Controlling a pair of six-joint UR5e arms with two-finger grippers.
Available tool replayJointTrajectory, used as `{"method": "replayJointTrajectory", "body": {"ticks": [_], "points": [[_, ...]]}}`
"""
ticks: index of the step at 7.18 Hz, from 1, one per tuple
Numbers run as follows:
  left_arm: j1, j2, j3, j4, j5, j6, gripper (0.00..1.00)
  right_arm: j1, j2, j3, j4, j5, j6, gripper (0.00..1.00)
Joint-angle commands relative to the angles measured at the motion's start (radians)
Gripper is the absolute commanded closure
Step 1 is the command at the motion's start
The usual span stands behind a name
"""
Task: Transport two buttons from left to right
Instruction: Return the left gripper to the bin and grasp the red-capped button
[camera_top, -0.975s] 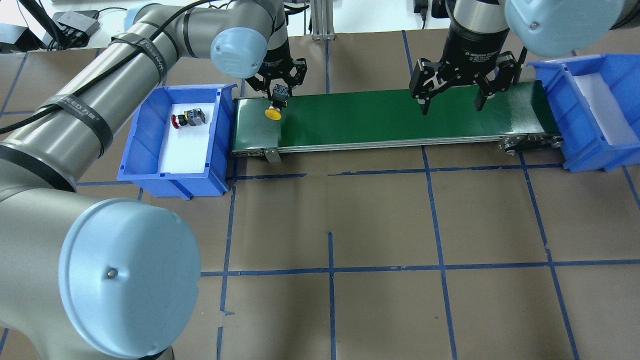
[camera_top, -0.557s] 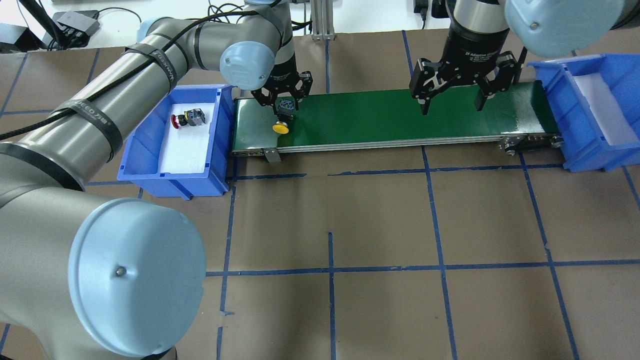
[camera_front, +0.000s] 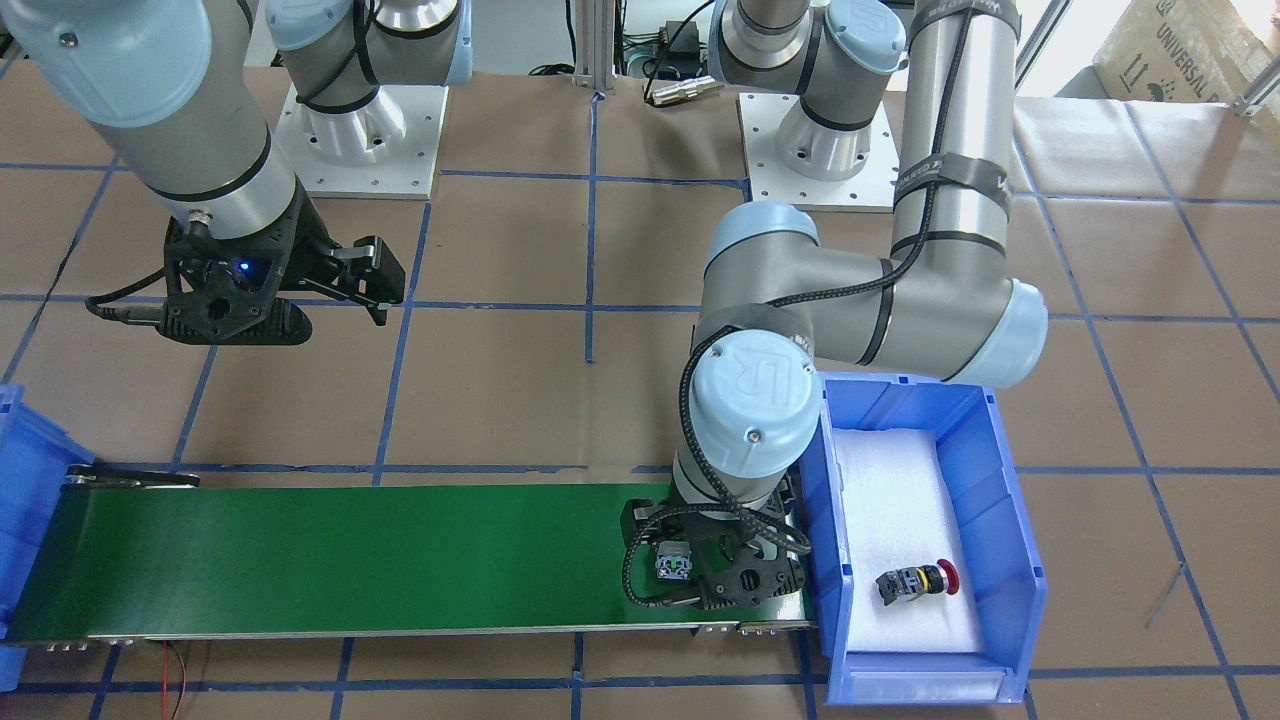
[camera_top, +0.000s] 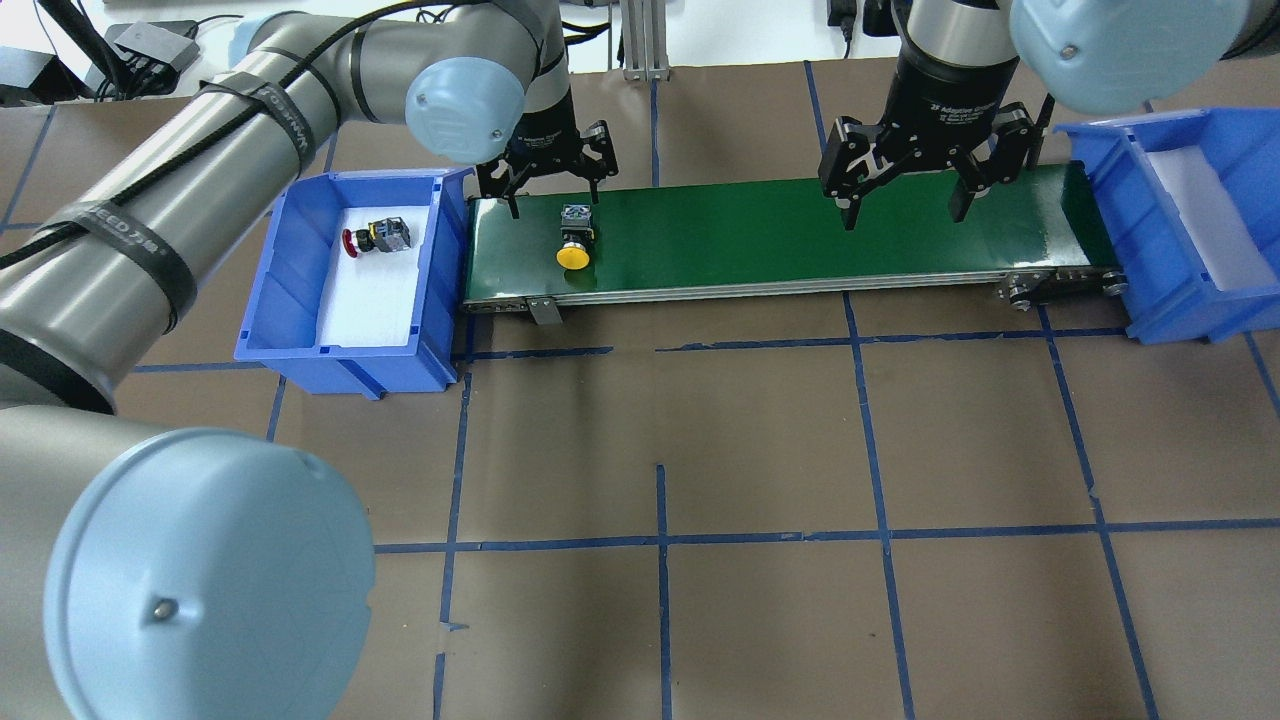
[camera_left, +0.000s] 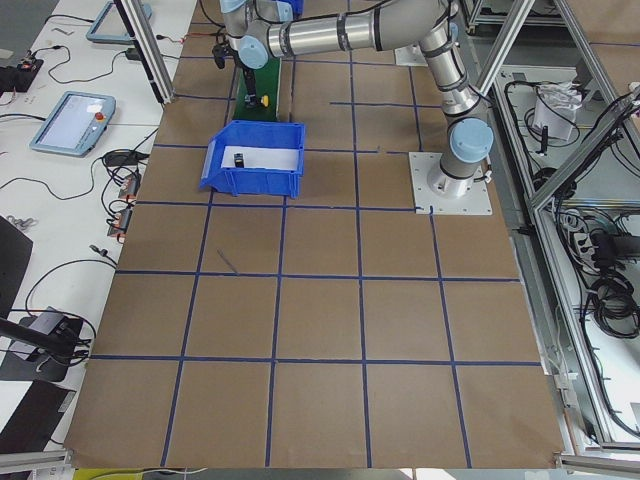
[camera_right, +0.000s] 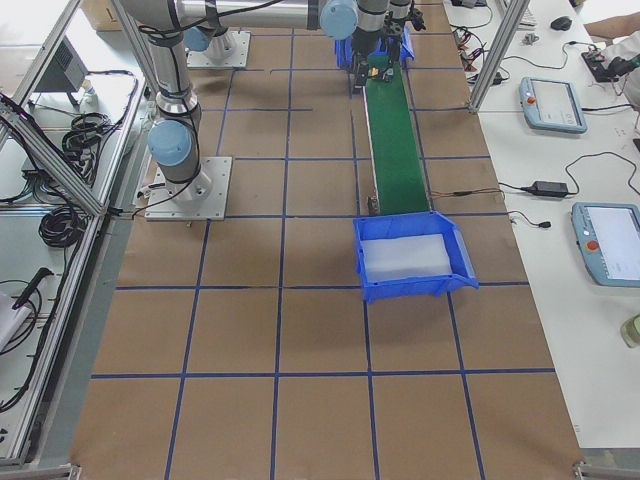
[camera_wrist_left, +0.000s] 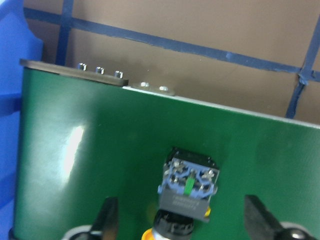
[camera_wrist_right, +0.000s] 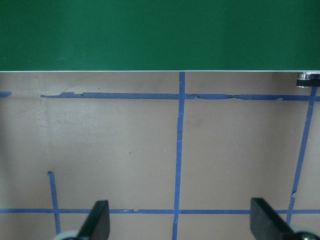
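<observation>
While the left gripper (camera_top: 550, 195) hangs spread and empty over it, the yellow mushroom-capped button (camera_top: 572, 240) lies on the glossy green belt (camera_top: 760, 235). The red button (camera_top: 375, 237) rests on white foam (camera_top: 370, 290) in the blue bin (camera_top: 275, 300). The right gripper (camera_top: 903, 215) gapes empty.

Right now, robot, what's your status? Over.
Left pincer open, right pincer open. Yellow button lying free on belt. Red button in left bin. Nothing blocking the belt.

Left gripper (camera_top: 552, 194) hangs spread over the belt (camera_top: 760, 232). Yellow button (camera_top: 572, 243) sits just below, between its fingers. Blue bin (camera_top: 448, 285) wall crowds one side, with clear belt toward the right gripper (camera_top: 904, 215).
</observation>
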Motion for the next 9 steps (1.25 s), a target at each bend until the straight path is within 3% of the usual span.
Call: {"method": "replayJointTrajectory", "body": {"ticks": [1,5,7,9], "points": [[0.104,0.091,-0.008,-0.068,0.002,0.339,0.0,0.0,0.0,0.0,0.0,0.001,0.001,0.0],[0.307,0.083,-0.024,-0.021,-0.002,1.056,0.0,-0.002,0.014,0.005,-0.066,-0.005,0.0,0.0],[0.321,0.035,-0.042,0.019,-0.005,1.426,0.0,-0.002,0.015,0.006,-0.07,-0.005,0.0,0.0],[0.318,-0.051,-0.042,0.102,-0.007,1.637,0.0,0.0,0.034,0.005,-0.098,-0.01,0.0,0.0]]}}
